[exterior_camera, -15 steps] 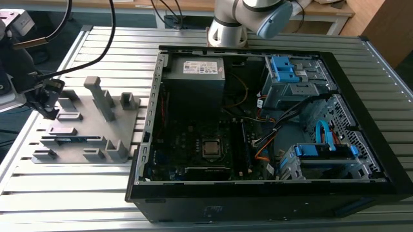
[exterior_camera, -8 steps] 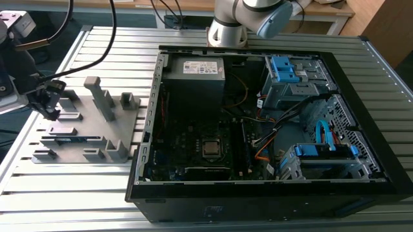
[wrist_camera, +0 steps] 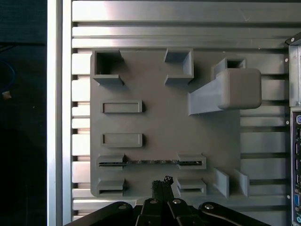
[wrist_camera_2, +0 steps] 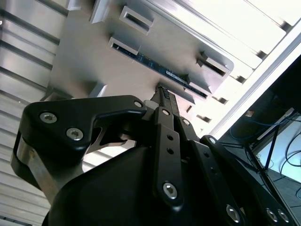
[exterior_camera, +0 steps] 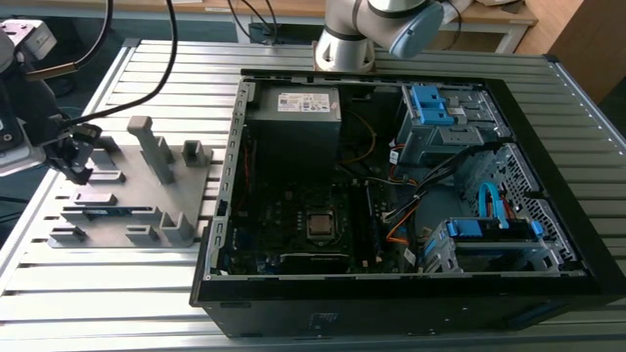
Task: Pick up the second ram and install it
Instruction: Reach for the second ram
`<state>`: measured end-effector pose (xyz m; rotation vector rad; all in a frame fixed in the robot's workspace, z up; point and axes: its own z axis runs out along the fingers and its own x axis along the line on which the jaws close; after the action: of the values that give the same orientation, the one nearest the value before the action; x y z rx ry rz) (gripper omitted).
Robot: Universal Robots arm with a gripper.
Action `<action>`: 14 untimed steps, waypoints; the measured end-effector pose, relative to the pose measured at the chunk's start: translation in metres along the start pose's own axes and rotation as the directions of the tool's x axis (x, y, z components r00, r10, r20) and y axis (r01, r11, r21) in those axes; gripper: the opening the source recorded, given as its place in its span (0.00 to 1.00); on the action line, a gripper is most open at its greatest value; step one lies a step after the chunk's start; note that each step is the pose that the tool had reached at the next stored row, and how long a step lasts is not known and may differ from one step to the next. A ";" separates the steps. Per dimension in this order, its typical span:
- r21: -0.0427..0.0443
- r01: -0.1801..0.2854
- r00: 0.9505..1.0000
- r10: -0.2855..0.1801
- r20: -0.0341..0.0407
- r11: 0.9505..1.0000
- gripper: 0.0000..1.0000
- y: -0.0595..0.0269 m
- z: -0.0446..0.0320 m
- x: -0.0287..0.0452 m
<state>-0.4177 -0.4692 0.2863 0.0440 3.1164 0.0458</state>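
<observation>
The second ram (wrist_camera: 150, 162) stands on its long edge in two slotted blocks of the grey fixture plate (wrist_camera: 155, 122), a thin dark blue-green strip. It also shows as a bluish strip (wrist_camera_2: 150, 64) in the second wrist view, and in the exterior view the ram (exterior_camera: 105, 213) lies near the plate's front. My gripper (wrist_camera: 162, 181) hangs above the plate, one row of slots to the side of the ram and apart from it. Its fingers are shut with nothing between them. In the exterior view the gripper (exterior_camera: 75, 163) is over the plate's left end.
An open computer case (exterior_camera: 225, 220) lies on the slatted table at the exterior view's right, with the motherboard (exterior_camera: 293, 220) and its long memory slots (exterior_camera: 374, 220) exposed. A tall grey post (exterior_camera: 155, 150) and several blocks rise from the fixture plate. Cables hang at the left.
</observation>
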 end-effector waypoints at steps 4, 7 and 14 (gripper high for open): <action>0.000 0.000 1.000 0.000 0.000 1.000 0.10 0.0000 0.0019 -0.0004; 0.000 0.000 1.000 0.000 0.000 1.000 0.10 -0.0001 0.0032 -0.0007; 0.000 0.000 1.000 0.000 0.000 1.000 0.10 -0.0001 0.0063 -0.0012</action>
<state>-0.4163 -0.4692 0.2801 0.0439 3.1162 0.0459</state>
